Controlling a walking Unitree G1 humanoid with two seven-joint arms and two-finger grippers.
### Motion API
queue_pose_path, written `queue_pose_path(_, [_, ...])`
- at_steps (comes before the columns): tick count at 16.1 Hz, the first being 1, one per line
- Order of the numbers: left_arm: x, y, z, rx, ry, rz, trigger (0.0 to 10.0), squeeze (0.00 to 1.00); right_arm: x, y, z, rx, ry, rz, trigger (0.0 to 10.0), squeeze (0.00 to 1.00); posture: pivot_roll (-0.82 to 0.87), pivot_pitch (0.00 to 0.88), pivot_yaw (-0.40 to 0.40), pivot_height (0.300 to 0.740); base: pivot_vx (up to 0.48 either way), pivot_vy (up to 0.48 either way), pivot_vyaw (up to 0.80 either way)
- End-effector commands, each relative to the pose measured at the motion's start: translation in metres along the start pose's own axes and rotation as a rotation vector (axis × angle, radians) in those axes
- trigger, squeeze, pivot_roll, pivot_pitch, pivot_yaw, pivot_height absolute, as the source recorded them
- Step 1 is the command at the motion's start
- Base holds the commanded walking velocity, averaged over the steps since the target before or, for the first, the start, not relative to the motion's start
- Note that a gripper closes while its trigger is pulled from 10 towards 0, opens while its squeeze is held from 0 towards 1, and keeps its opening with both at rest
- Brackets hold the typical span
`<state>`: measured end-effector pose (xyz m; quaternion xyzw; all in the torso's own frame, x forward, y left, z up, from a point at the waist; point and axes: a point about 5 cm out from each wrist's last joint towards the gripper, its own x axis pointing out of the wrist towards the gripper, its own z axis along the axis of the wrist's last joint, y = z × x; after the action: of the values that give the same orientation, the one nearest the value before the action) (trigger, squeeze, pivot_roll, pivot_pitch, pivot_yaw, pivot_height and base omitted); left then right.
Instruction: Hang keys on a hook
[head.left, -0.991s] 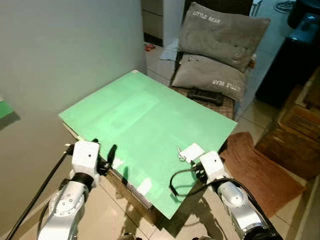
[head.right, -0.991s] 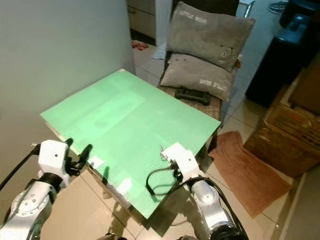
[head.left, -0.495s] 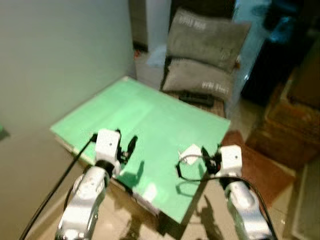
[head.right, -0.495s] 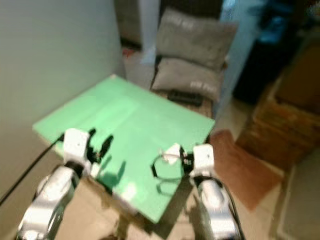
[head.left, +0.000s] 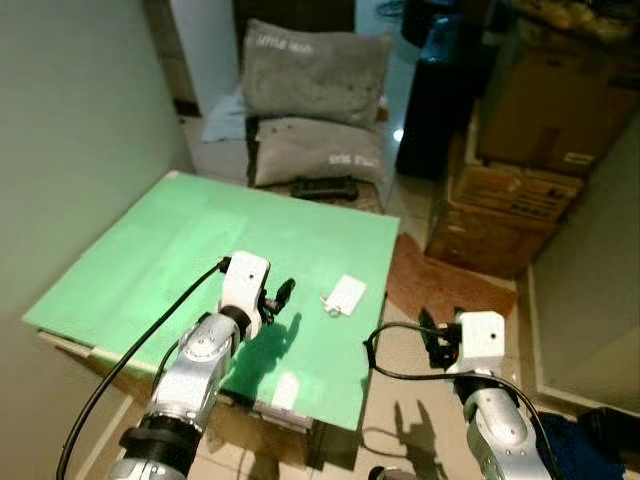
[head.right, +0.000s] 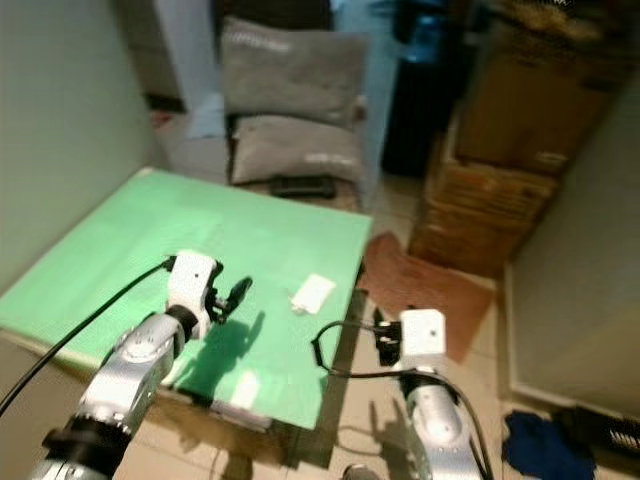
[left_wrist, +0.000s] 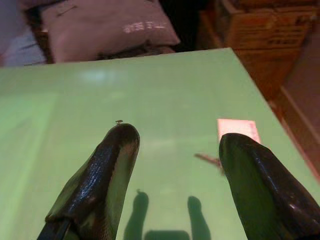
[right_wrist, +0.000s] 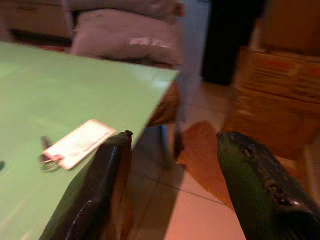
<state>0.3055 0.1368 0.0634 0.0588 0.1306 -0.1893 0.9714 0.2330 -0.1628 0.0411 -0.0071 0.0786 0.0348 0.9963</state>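
One small set of keys (head.left: 341, 296) lies flat on the green table (head.left: 150, 270), just ahead of my left gripper (head.left: 281, 294), whose fingers stand apart and empty; my right gripper (head.left: 428, 335), also spread, hangs off the table's edge, keys to its left. I judge them light, thin and likely slippery; the pale tag looks the easiest hold, though blur hides the ring.

Two grey pillows (head.left: 310, 105) stacked behind green table (head.left: 160, 260); cardboard boxes (head.left: 525, 150) right.
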Motion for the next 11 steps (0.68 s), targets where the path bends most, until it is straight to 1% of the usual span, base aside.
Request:
queue_pose_path(1, [0.005, 0.0, -0.005, -0.012, 0.013, 0.005, 10.0, 0.0, -0.003, 0.001, 0.004, 0.013, -0.008, -0.008, 10.0, 0.0, -0.15, 0.026, 0.076, 0.74, 0.0, 0.0, 0.0])
queue_pose_path(3, [0.014, -0.002, -0.01, 0.011, 0.039, 0.016, 10.0, 0.0, -0.011, 0.005, 0.005, -0.004, -0.007, 0.009, 10.0, 0.0, -0.19, 0.048, 0.082, 0.74, 0.0, 0.0, 0.0])
queue_pose_path(4, [0.021, -0.004, -0.005, -0.029, 0.022, -0.004, 10.0, 0.0, -0.017, 0.006, 0.006, -0.015, -0.008, 0.016, 10.0, 0.0, -0.2, 0.063, 0.083, 0.74, 0.0, 0.0, 0.0])
queue_pose_path(5, [0.025, -0.009, -0.002, -0.038, 0.017, -0.038, 10.0, 0.0, -0.023, 0.006, 0.007, -0.016, -0.004, 0.016, 10.0, 0.0, -0.22, 0.079, 0.082, 0.74, 0.0, 0.0, 0.0])
queue_pose_path(6, [0.029, -0.019, -0.002, -0.048, 0.022, -0.092, 10.0, 0.0, -0.03, 0.008, 0.007, -0.012, 0.005, 0.02, 10.0, 0.0, -0.23, 0.104, 0.085, 0.74, 0.0, 0.0, 0.0])
queue_pose_path(7, [0.032, -0.031, -0.005, -0.035, 0.037, -0.146, 10.0, 0.0, -0.037, 0.01, 0.007, -0.011, 0.011, 0.026, 10.0, 0.0, -0.25, 0.12, 0.086, 0.74, 0.0, 0.0, 0.0])
queue_pose_path(8, [0.033, -0.037, -0.008, -0.018, 0.05, -0.168, 10.0, 0.0, -0.041, 0.011, 0.007, -0.01, 0.013, 0.029, 10.0, 0.0, -0.26, 0.135, 0.087, 0.74, 0.0, 0.0, 0.0])
queue_pose_path(9, [0.035, -0.045, -0.013, -0.007, 0.072, -0.182, 10.0, 0.0, -0.051, 0.013, 0.01, -0.015, 0.018, 0.043, 10.0, 0.0, -0.28, 0.148, 0.089, 0.74, 0.0, 0.0, 0.0])
queue_pose_path(11, [0.035, -0.045, -0.018, -0.019, 0.086, -0.174, 10.0, 0.0, -0.065, 0.018, 0.009, -0.004, 0.044, 0.085, 10.0, 0.0, -0.31, 0.184, 0.1, 0.74, 0.0, 0.0, 0.0])
